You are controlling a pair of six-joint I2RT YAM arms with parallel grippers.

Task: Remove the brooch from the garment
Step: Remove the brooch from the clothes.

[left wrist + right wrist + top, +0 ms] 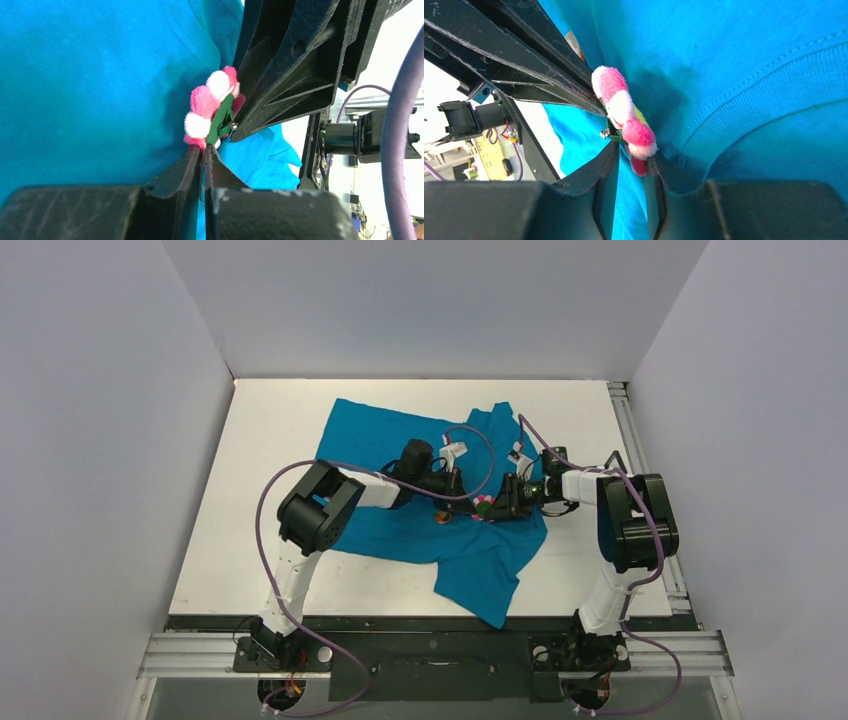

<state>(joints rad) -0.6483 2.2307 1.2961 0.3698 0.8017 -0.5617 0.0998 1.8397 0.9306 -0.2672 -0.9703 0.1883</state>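
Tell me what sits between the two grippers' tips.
The brooch, on the garment. Both wrist views show the left gripper and the right gripper meeting it from opposite sides, with no bare gap.

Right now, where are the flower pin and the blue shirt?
flower pin [202,101]: left wrist view, on a pink petal.
blue shirt [365,430]: top external view, on bare fabric near its far-left corner.

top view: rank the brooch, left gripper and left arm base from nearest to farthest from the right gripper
1. brooch, just left of the right gripper
2. left gripper, a little farther left
3. left arm base, bottom left at the near edge
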